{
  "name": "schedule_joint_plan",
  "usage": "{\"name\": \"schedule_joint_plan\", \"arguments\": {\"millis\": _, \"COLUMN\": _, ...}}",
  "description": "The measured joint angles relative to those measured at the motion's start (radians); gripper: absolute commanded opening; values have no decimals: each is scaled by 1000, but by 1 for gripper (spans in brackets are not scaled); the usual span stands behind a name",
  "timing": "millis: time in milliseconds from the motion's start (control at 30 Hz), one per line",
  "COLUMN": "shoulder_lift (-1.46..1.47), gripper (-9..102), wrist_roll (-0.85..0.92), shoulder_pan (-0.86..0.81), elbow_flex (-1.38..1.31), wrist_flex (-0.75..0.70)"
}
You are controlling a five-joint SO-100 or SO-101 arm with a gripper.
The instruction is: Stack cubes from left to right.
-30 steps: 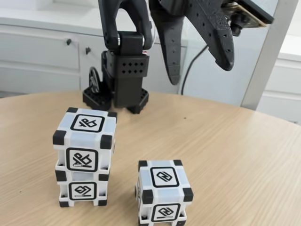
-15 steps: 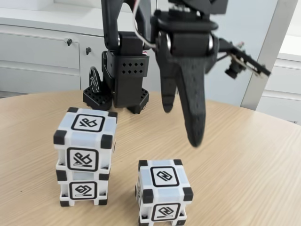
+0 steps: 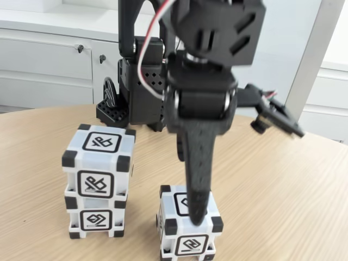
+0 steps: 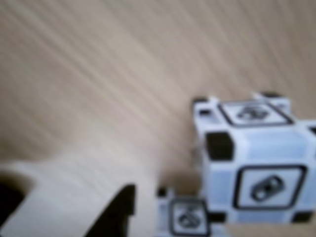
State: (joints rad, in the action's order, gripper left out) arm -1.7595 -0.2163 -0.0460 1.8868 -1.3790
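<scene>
Spanning the fixed view, the wooden bench (image 3: 283,179) carries the black arm base (image 3: 136,92) at the rear. Two cubes (image 3: 98,182) stand stacked at left. The third cube (image 3: 190,225) sits apart, right of them. The pincer (image 3: 197,215) hangs directly over it; its spread cannot be told. Wrist view is blurred.

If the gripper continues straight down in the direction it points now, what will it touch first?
Most likely the single cube: in the fixed view the gripper points down with a fingertip over its top face. Depth is unclear, so it may pass just behind it to the table.
</scene>
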Motion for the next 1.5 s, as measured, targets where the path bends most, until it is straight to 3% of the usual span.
{"name": "schedule_joint_plan", "arguments": {"millis": 233, "shoulder_lift": 78, "gripper": 43, "wrist_roll": 31, "shoulder_pan": 0, "elbow_flex": 0, "wrist_flex": 60}}
{"name": "schedule_joint_plan", "arguments": {"millis": 800, "shoulder_lift": 84, "gripper": 24, "wrist_roll": 103, "shoulder_pan": -150, "elbow_flex": 0, "wrist_flex": 127}}
{"name": "schedule_joint_plan", "arguments": {"millis": 1100, "shoulder_lift": 84, "gripper": 42, "wrist_roll": 160, "shoulder_pan": -149, "elbow_flex": 0, "wrist_flex": 127}}
{"name": "schedule_joint_plan", "arguments": {"millis": 1500, "shoulder_lift": 84, "gripper": 41, "wrist_roll": 193, "shoulder_pan": -147, "elbow_flex": 0, "wrist_flex": 127}}
